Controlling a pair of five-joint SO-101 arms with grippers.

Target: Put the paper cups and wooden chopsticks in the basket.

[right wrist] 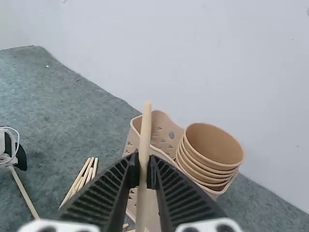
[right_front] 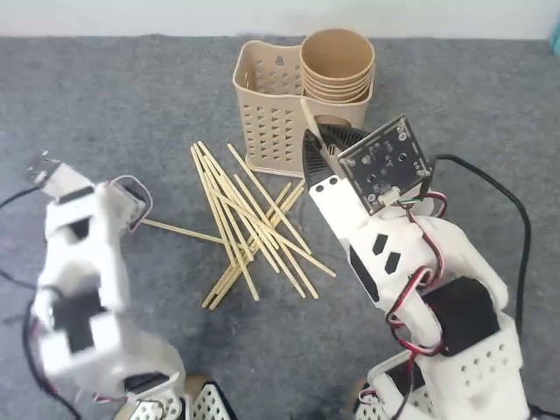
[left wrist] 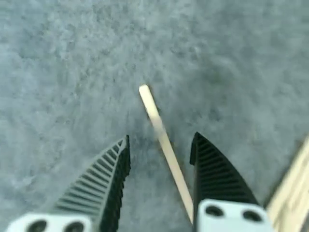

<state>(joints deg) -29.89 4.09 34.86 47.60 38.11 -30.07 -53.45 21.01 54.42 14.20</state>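
Note:
A beige slotted basket (right_front: 267, 105) stands at the far middle of the grey carpet, with a stack of paper cups (right_front: 338, 61) in its right half. Several wooden chopsticks (right_front: 249, 223) lie fanned out in front of it. My right gripper (right wrist: 144, 166) is shut on one upright chopstick (right wrist: 144, 130), raised just in front of the basket (right wrist: 161, 130) and cups (right wrist: 212, 147). My left gripper (left wrist: 159, 147) is open and low over the carpet, its jaws either side of the end of a lone chopstick (left wrist: 161, 133). This stick (right_front: 184, 232) lies left of the pile.
The grey carpet (right_front: 131, 105) lies bare to the left of the basket, and a pale wall rises behind it. A black cable (right_front: 503, 197) runs along the right arm. The left gripper (right wrist: 12, 150) also appears far off beside its stick.

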